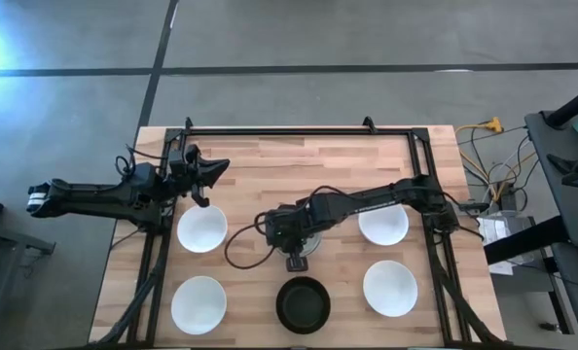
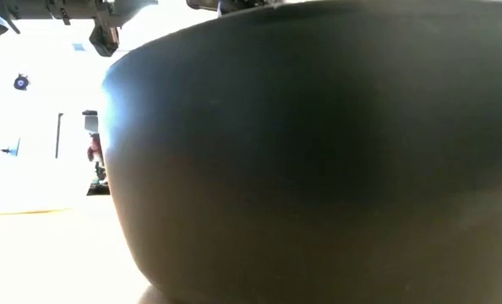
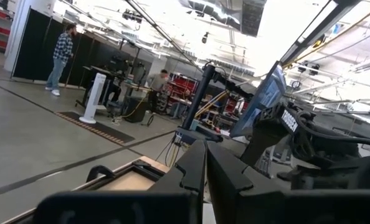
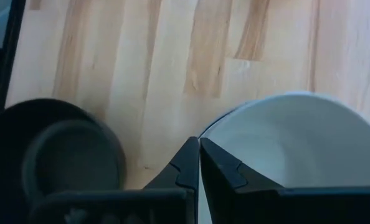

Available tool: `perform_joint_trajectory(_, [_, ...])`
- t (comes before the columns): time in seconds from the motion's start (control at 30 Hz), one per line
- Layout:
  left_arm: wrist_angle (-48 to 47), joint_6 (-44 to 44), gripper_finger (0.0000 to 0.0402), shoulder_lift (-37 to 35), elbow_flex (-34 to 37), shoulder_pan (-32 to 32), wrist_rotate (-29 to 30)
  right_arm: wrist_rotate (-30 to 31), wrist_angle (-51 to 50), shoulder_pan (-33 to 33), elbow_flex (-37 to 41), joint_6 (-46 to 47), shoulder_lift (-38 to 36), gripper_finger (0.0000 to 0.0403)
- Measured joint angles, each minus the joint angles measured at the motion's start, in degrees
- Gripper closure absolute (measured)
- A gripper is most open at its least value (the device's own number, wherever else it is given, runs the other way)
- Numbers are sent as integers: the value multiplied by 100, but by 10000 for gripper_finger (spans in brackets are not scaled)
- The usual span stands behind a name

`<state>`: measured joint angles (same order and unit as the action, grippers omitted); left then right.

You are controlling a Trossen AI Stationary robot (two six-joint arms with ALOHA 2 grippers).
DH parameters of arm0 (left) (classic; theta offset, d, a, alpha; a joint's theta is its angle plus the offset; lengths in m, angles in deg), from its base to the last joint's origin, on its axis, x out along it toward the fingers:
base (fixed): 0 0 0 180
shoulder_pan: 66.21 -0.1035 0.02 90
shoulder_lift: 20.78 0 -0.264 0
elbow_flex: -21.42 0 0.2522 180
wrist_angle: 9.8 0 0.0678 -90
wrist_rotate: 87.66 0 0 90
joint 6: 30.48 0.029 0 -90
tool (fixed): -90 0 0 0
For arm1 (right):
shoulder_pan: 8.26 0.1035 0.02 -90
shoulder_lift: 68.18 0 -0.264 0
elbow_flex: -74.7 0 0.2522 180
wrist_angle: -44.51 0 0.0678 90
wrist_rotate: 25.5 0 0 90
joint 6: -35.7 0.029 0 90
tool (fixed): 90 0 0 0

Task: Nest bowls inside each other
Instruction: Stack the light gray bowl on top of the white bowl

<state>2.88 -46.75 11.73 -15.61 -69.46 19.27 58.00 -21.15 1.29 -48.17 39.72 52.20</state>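
The right gripper [image 4: 199,149] is shut and empty, just above the rim of a light bowl [image 4: 297,137] mid-tabletop. It should be lifted level and centred over the black bowl [image 1: 303,303] near the front edge. The left gripper [image 1: 214,167] is held closed, idle.

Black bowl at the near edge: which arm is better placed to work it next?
Right, probably. The right pincer hangs just beyond the black bowl, fingers closed just above a light bowl's rim. The left pincer, also closed, sits at the table's far left by a white bowl, farther off.
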Motion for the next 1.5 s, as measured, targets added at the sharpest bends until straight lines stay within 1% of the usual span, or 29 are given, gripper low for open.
perform_joint_trajectory(0.17, [4,0,402,-1,0,0,2,24,-27,-18,-46,227,-207,394])
perform_joint_trajectory(0.27, [2,0,402,7,0,0,2,6,-83,1,-45,260,-300,384])
perform_joint_trajectory(0.43, [2,-2,402,-4,0,0,0,-242,-209,9,-7,487,-301,340])
perform_joint_trajectory(0.63, [4,-4,402,-25,0,0,0,-249,-380,27,44,544,-302,279])
perform_joint_trajectory(0.73, [6,-2,402,-31,0,0,0,-248,-487,34,75,544,-302,264])
perform_joint_trajectory(0.83, [4,-2,402,-31,0,0,0,-249,-501,34,173,546,-265,260])
perform_joint_trajectory(0.97, [2,-3,402,-32,0,0,0,-250,-498,41,325,550,-180,267])
perform_joint_trajectory(1.07, [2,-3,402,-44,0,0,-2,-250,-548,45,386,583,-114,287])
perform_joint_trajectory(1.13, [4,-2,402,-46,0,0,-2,-265,-561,45,394,590,-101,314])
perform_joint_trajectory(1.23, [4,-2,402,-46,0,0,-2,-274,-675,47,363,588,-101,370])
perform_joint_trajectory(1.27, [4,-2,402,-46,0,0,-2,-270,-739,47,323,565,-101,382])
perform_joint_trajectory(1.5, [4,-4,402,-42,0,0,-2,-204,-834,65,-150,514,-110,393])
